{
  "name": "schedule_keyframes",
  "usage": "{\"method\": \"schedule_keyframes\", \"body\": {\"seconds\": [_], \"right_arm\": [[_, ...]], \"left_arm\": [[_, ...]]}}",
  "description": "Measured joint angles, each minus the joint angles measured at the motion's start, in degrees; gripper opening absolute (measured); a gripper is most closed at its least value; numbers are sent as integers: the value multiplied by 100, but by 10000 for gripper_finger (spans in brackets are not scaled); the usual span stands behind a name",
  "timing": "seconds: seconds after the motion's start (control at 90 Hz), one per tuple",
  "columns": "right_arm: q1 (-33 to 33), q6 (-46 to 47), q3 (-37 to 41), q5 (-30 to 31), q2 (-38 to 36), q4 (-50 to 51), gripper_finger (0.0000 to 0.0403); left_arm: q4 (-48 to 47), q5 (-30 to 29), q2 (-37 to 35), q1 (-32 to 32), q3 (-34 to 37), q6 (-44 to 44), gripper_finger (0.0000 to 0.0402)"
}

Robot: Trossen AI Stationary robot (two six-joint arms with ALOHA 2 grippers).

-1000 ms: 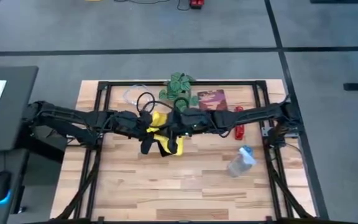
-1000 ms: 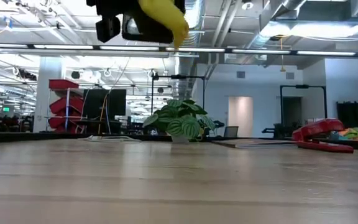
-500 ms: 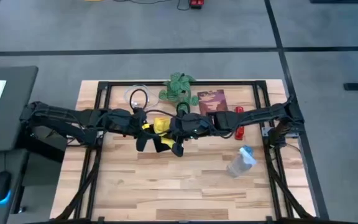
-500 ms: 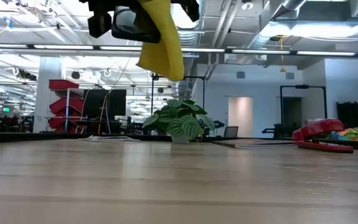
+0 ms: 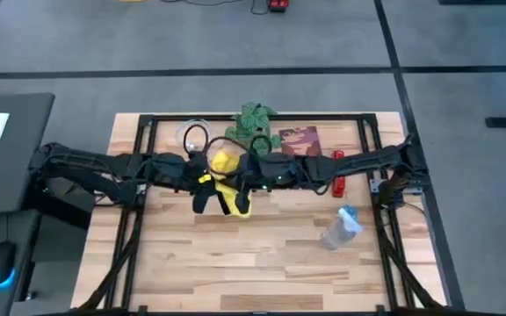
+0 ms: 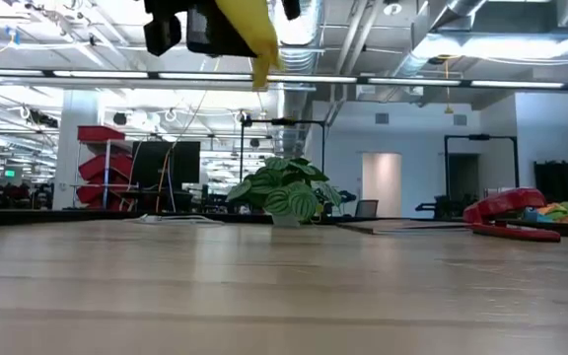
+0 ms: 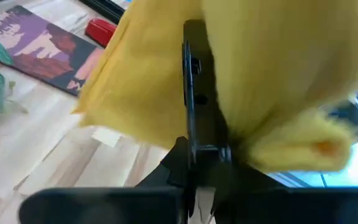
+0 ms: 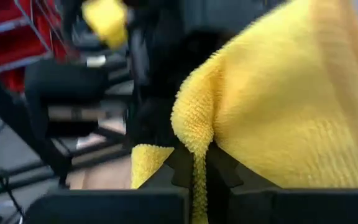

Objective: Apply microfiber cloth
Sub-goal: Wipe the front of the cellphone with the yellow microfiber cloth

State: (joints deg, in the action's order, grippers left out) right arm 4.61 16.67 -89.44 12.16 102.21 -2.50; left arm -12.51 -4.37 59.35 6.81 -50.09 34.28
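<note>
High over the table's middle, my two grippers meet. The bright yellow microfiber cloth (image 5: 226, 165) hangs bunched between them and shows at the low view's top (image 6: 251, 32). My left gripper (image 5: 207, 183) is shut on a thin black smartphone (image 7: 194, 74), seen edge-on with the cloth draped over both its faces (image 7: 148, 81). My right gripper (image 5: 248, 178) is shut on the cloth (image 8: 278, 106). The cloth hides most of the phone. My left gripper pinches the smartphone's near end (image 7: 197, 144) between its two fingers, which lie along the phone's length. The phone sticks out ahead of the fingers, lifted clear of the table. The cloth lies against it on both sides. My right gripper pinches a bunched fold of the cloth (image 8: 197, 163) between its two fingers, several layers thick. The cloth bulges out past the fingers and rests against the phone in my left gripper. All of it hangs clear of the table.
At the far edge stand a small potted plant (image 5: 253, 123), a dark red booklet (image 5: 299, 140) and a coiled cable (image 5: 191, 136). A red stapler (image 5: 339, 175) lies at the right and a plastic bottle (image 5: 341, 226) nearer. The table's near half is bare wood (image 5: 235, 263).
My right gripper has moved the cloth over the phone. The cloth's loose end dropped lower half a second ago and has since risen and bunched up close under the grippers. Both grippers have stayed shut, high over the table's middle.
</note>
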Motion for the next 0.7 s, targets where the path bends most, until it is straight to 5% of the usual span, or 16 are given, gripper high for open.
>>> {"method": "schedule_keyframes", "body": {"seconds": [0.156, 0.511, 0.7], "right_arm": [[-27, -1, -7, -94, 33, -171, 0], [46, -22, -31, -186, -159, 1370, 0], [276, -23, 9, 348, -362, 2102, 0]], "left_arm": [[228, -14, 86, 2, 11, -33, 11], [201, -119, 9, -3, 38, -40, 11], [43, -342, -96, -62, 6, 51, 10]]}}
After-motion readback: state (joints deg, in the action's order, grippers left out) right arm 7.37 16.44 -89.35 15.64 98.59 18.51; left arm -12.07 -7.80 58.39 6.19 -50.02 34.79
